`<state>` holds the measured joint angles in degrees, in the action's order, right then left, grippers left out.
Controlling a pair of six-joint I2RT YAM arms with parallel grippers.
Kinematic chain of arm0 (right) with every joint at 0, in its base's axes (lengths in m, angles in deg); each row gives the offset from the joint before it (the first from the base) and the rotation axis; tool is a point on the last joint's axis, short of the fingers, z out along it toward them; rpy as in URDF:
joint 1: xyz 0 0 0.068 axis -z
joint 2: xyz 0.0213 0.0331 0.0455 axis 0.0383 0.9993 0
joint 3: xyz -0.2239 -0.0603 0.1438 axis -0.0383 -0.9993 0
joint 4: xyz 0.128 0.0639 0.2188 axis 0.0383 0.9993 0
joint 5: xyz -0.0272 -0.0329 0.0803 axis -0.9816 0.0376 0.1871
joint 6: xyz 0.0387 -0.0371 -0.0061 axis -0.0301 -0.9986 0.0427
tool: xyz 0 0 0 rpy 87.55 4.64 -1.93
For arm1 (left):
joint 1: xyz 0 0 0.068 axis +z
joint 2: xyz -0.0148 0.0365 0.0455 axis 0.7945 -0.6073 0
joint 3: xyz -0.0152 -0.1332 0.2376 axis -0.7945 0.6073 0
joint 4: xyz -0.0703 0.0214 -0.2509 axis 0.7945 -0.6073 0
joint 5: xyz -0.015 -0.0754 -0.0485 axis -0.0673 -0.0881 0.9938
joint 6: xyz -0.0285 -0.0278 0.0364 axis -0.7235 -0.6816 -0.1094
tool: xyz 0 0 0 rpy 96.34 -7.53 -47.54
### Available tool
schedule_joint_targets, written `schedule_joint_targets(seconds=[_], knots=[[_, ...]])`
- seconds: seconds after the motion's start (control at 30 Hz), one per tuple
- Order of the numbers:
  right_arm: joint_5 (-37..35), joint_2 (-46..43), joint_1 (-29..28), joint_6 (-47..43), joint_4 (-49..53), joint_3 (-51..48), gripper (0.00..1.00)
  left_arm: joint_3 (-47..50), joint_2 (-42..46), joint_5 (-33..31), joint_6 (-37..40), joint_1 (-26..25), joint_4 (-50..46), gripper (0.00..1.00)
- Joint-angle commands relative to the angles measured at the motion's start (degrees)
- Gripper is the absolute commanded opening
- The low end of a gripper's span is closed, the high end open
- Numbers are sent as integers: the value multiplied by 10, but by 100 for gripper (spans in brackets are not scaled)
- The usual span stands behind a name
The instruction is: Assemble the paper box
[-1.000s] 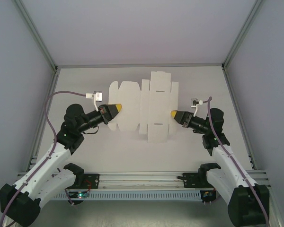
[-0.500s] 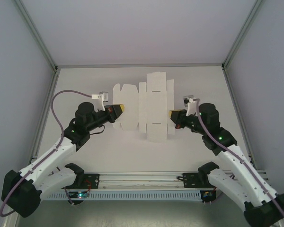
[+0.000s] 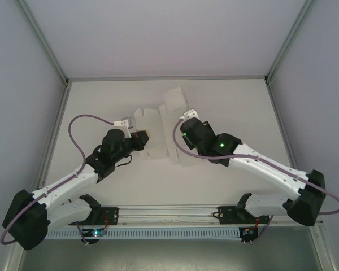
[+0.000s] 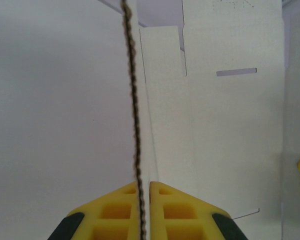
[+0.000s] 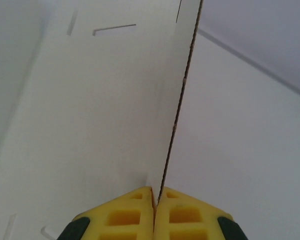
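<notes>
Near edge: both arm bases on the metal rail, both arms reaching in toward the middle. Left gripper, yellow-padded two-finger pincer, is clenched on a thin paperboard edge seen end-on, running straight up from between the pads in the left wrist view. Right gripper, same yellow pads, is also clamped shut on a panel edge that stands up from the pads, its brown cut edge visible. Task thing: paper box, a white thin paperboard die-cut sheet with flaps, cut slots and crease lines, not a box yet. It is held up in the air above mid-table between the two grippers, its left part roughly flat and its right and far part tilted. Judgement: early stage, with the side panels being folded up along the creases and no walls locked. The next move likely calls for turning both pinched panels upright about their crease lines while keeping the base flat, then getting tabs into slots. Risk: the thin sheet buckles off-crease or slides. Beyond the sheet there is bare table out to the far frame.
</notes>
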<state>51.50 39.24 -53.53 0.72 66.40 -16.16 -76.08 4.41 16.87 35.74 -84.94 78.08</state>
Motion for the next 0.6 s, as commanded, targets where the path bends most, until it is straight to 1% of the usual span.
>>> schedule_joint_targets(seconds=[0.0, 0.07, 0.1, 0.13, 0.17, 0.23, 0.3, 0.33, 0.43, 0.53, 0.57], knots=[[-181, 27, -15, -132, -40, 36, 0, 25, 8, -7, -12, -18, -23, 2], [-242, 54, -25, -213, -84, 39, 0, 34, 9, -15, -19, -20, -23, 2], [-262, 65, -28, -249, -110, 38, 0, 38, 10, -21, -23, -21, -24, 2], [-263, 72, -27, -280, -132, 38, 0, 41, 10, -26, -28, -21, -27, 5], [-239, 74, -26, -311, -149, 37, 0, 45, 10, -28, -30, -22, -28, 7], [-177, 64, -27, -346, -182, 28, 0, 51, 11, -33, -38, -22, -34, 9], [-105, 47, -27, -362, -200, 18, 0, 56, 17, -43, -42, -22, -53, 19], [-72, 37, -27, -372, -201, 15, 0, 58, 22, -50, -41, -21, -66, 23], [23, 9, -20, -392, -196, 4, 0, 61, 44, -77, -39, -22, -117, 48], [122, -12, -6, -415, -154, 5, 0, 70, 78, -85, -29, -22, -148, 62], [137, -17, -4, -427, -145, 3, 0, 72, 93, -86, -27, -22, -159, 70]])
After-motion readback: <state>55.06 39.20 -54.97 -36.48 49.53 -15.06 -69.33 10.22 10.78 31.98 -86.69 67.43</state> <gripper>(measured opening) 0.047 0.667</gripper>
